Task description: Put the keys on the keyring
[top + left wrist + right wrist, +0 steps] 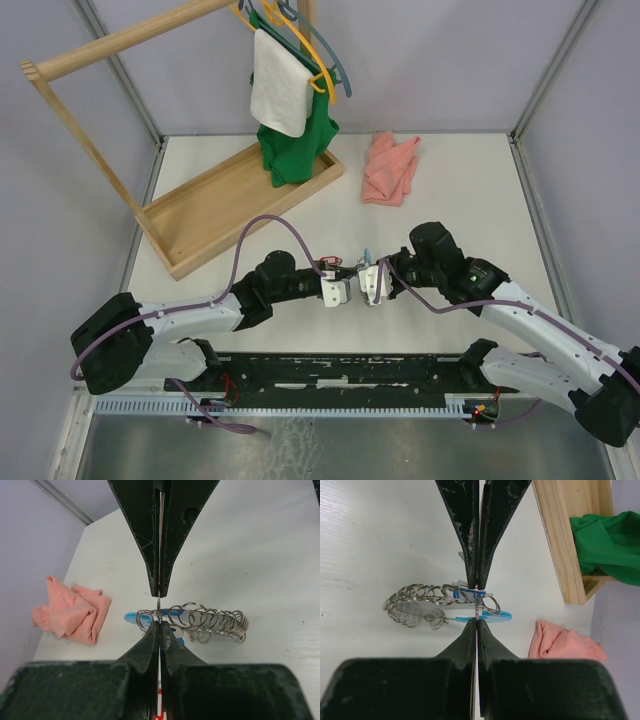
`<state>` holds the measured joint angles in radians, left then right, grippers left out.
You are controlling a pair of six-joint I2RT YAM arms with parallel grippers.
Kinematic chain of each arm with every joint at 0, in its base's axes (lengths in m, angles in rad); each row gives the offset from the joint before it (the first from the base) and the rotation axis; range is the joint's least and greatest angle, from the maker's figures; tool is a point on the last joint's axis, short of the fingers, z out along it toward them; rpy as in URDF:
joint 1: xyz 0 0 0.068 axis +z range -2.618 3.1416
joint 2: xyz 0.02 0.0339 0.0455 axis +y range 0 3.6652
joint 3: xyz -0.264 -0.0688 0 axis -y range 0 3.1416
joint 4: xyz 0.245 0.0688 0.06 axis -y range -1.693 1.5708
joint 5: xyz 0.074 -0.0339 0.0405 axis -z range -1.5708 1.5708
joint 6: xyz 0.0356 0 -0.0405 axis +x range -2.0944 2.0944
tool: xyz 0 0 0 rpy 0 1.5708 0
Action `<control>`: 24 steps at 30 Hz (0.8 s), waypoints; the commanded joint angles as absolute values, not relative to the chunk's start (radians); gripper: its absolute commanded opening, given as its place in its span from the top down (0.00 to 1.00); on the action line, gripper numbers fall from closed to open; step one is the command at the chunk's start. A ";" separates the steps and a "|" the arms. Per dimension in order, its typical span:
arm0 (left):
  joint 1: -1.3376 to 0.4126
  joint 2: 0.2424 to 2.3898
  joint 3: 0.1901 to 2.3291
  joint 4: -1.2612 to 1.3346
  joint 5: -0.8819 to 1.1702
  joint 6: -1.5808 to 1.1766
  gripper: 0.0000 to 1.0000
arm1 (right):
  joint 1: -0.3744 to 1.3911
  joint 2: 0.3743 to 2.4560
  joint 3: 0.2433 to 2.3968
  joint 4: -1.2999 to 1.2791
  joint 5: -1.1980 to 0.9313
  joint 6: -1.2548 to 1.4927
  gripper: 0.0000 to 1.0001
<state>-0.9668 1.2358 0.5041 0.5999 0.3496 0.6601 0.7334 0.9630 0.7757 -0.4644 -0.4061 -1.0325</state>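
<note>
— Left gripper (pixel 159 609), is it open or closed?
— Pressed tight together. So is the right gripper (pixel 477 605). They meet nose to nose over the middle of the bench (pixel 470 190), a bit nearer its near edge than its far one.
— Where is the keyring (pixel 210 620)?
— Right at both tips. It is a long row of shiny loops with a blue part (pixel 131 616) at one end. I cannot tell if it lies on the bench or hangs just over it.
— Which way does the row go?
— I think the blue end points to the far edge, where the pink cloth (pixel 390 168) lies, and the loops run back toward the near edge. Both grippers sit at the blue end, one from each side, so neither is nearer.
— What do they pinch?
— The right one looks to pinch one thin loop of the keyring. The left one has a red tag (pixel 159 706) showing as a thin line in its crack. So I think it holds a key by its tag, with the metal tip poking out at the loops.
— Is that key on yet?
— Too small to see; I think not. The next push should go sideways, from the left gripper toward the right one, across the row and not along it.
</note>
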 commanded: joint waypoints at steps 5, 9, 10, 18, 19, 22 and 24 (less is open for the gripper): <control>-0.972 1.216 0.537 0.643 0.344 0.635 0.97 | 0.740 0.940 0.790 -0.443 -0.377 -1.020 0.99; -0.972 1.207 0.534 0.640 0.344 0.635 0.97 | 0.740 0.942 0.792 -0.443 -0.374 -1.019 0.99; -0.972 1.207 0.534 0.640 0.343 0.636 0.97 | 0.739 0.942 0.792 -0.443 -0.374 -1.019 0.99; -0.971 1.216 0.541 0.642 0.357 0.635 0.97 | 0.740 0.941 0.792 -0.446 -0.393 -1.019 0.99; -0.972 1.217 0.542 0.646 0.357 0.634 0.97 | 0.741 0.940 0.792 -0.446 -0.396 -1.019 0.99; -0.972 1.220 0.541 0.653 0.353 0.631 0.97 | 0.741 0.942 0.793 -0.448 -0.407 -1.020 0.99; -0.971 1.219 0.540 0.657 0.351 0.629 0.97 | 0.741 0.945 0.793 -0.451 -0.411 -1.021 1.00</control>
<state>-0.9668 1.2316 0.5041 0.6003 0.3454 0.6598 0.7361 0.9565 0.7757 -0.4656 -0.3885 -1.0328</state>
